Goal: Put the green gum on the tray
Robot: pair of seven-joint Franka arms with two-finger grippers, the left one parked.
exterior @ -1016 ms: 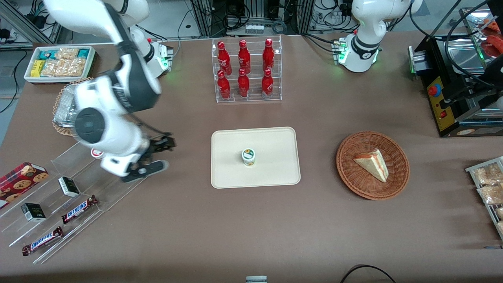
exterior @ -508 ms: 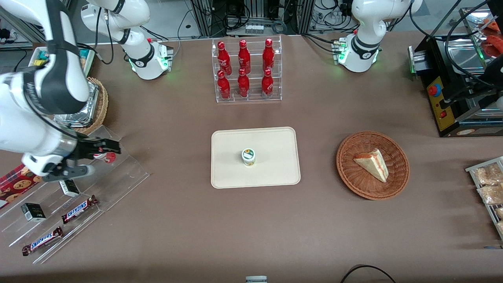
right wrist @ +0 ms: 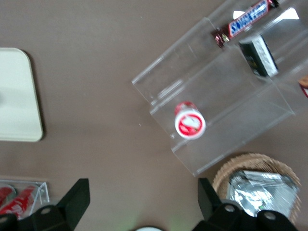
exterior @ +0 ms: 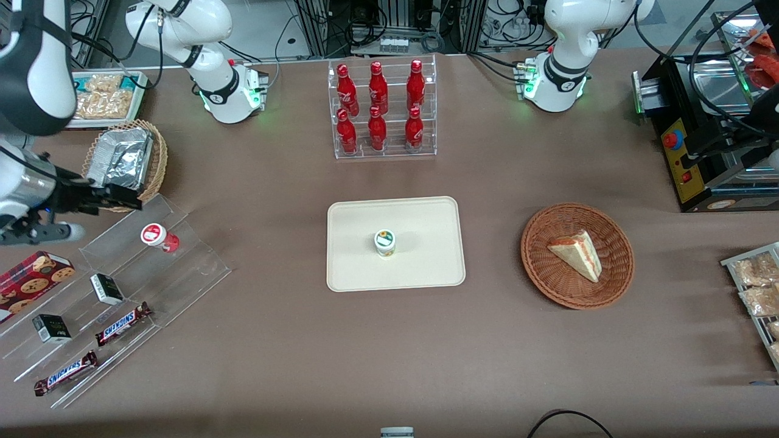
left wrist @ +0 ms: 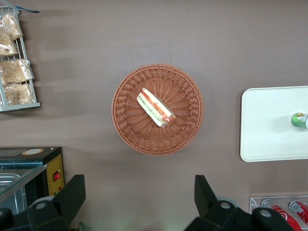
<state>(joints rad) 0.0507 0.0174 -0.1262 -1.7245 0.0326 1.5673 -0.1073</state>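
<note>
The green gum [exterior: 385, 242] stands upright on the cream tray [exterior: 426, 267] near the tray's middle; it also shows at the edge of the left wrist view [left wrist: 299, 120] on the tray [left wrist: 269, 125]. A corner of the tray shows in the right wrist view [right wrist: 17, 106]. My right gripper [exterior: 91, 210] is open and empty, high above the working arm's end of the table, well away from the tray. Its fingers [right wrist: 77, 197] stand wide apart over bare table.
A red-lidded gum canister [exterior: 155, 236] stands on a clear acrylic stepped rack [exterior: 182, 267] with Snickers bars [exterior: 122, 323] and small boxes. A wicker basket with foil [exterior: 125, 161], a bottle rack [exterior: 380, 109] and a sandwich basket [exterior: 577, 255] stand around the tray.
My right arm has swung away from the tray toward its own end of the table and risen, uncovering the red canister. The green gum has stayed on the tray.
</note>
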